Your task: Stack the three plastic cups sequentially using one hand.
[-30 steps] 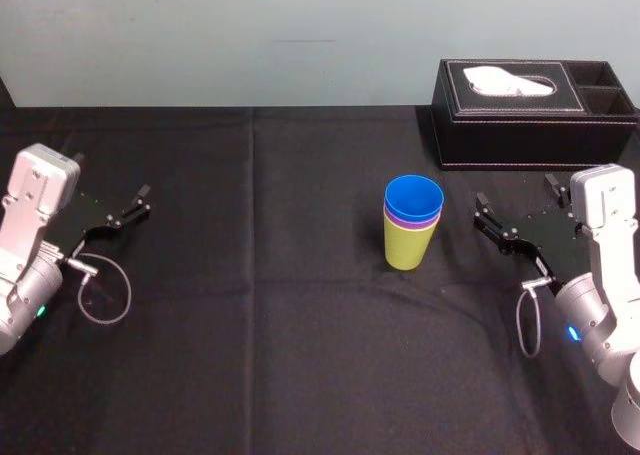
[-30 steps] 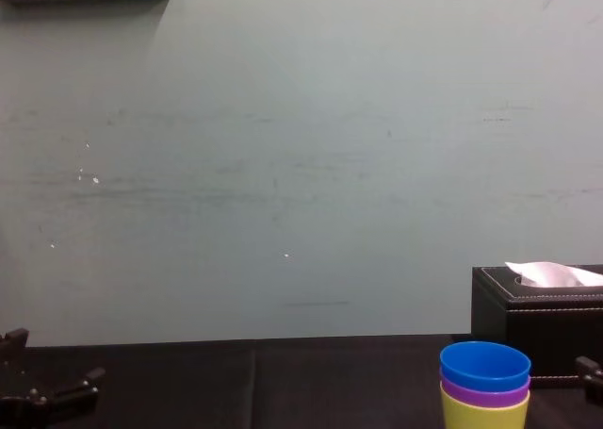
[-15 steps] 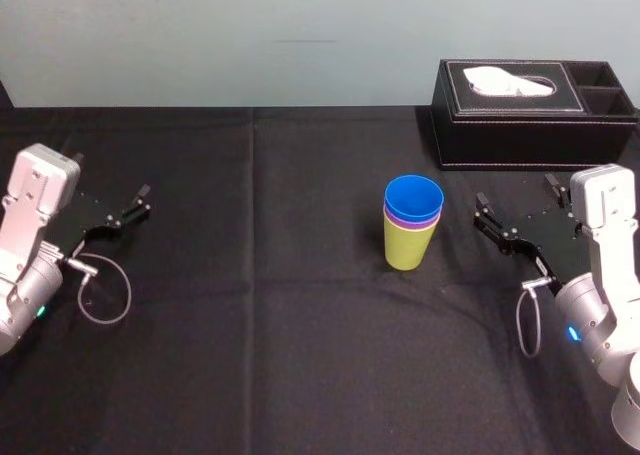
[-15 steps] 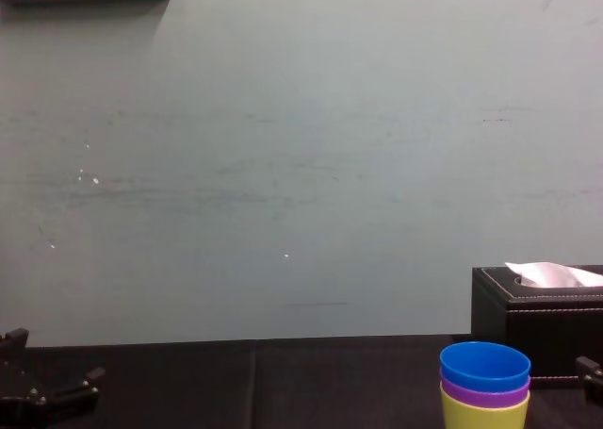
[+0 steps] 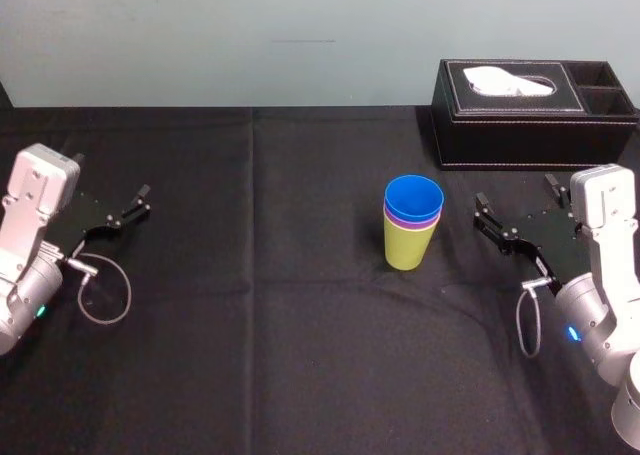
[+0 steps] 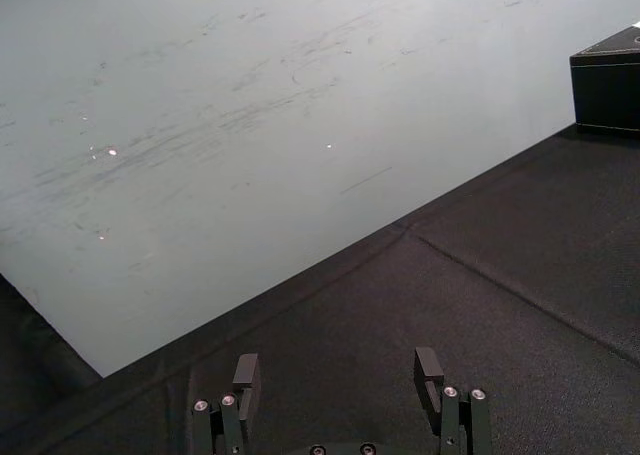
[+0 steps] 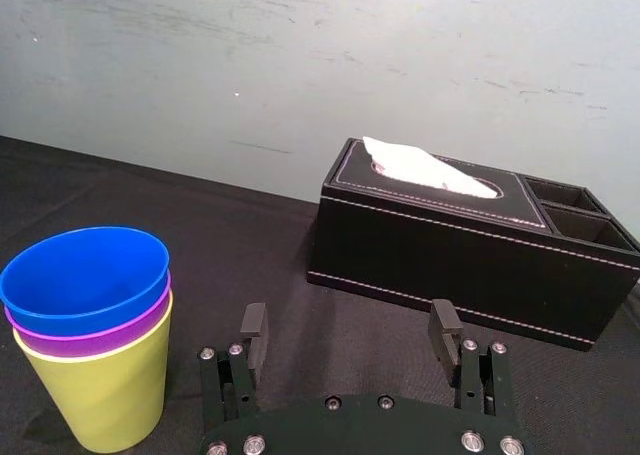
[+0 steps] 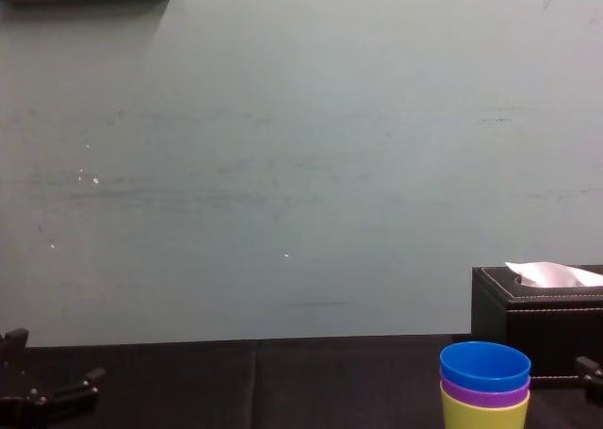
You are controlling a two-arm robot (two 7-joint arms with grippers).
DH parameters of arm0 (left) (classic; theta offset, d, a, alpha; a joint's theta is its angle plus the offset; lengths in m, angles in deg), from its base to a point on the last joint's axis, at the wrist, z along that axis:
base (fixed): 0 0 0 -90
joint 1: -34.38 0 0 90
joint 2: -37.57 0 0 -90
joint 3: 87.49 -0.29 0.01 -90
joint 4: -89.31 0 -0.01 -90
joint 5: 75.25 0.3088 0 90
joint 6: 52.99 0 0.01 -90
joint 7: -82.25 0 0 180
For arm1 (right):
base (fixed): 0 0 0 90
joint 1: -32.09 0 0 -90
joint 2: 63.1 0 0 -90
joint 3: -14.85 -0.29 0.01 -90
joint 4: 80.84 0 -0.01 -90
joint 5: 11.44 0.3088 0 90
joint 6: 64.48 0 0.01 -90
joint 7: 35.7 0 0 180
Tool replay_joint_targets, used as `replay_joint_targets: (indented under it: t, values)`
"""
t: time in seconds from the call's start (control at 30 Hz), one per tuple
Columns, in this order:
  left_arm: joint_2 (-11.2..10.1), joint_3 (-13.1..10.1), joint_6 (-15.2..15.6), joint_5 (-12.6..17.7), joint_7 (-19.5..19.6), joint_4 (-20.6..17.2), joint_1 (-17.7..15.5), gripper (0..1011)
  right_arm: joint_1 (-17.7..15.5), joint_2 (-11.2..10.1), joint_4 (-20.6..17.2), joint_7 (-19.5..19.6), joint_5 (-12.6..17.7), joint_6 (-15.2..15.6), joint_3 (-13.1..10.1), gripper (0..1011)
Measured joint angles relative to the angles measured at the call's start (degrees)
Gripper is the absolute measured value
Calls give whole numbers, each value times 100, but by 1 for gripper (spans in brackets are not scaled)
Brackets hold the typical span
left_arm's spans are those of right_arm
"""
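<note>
Unmoved: cups [image 5: 411, 225] stacked; right gripper [image 5: 515, 192] near, left gripper [image 5: 110, 176] far; jaws apart.

Bright cups, dark surroundings
A blue cup [image 5: 414, 194], purple cup [image 5: 411, 219], lime-green cup [image 5: 409, 247]; plain black desk [image 5: 250, 325]; black tissue box [image 5: 520, 130] with pale stitching, white tissue [image 5: 500, 79]; pale grey-green wall [image 5: 300, 15].

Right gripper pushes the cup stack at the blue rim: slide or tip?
Likely tips: the stack stands on the narrow bottom of the lime-green cup, and the cloth probably resists sliding. Looks like light plastic. Smooth tapered walls may slip in the right gripper.
</note>
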State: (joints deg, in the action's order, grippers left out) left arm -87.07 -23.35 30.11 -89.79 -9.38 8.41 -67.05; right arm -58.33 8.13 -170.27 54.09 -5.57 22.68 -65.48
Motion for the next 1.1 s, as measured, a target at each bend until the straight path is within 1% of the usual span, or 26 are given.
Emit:
replay_joint_targets:
  t: [1.1]
  values:
    - [0,0,0,0,0,0,0,1011,0,0,0,0,0,0,0,1003]
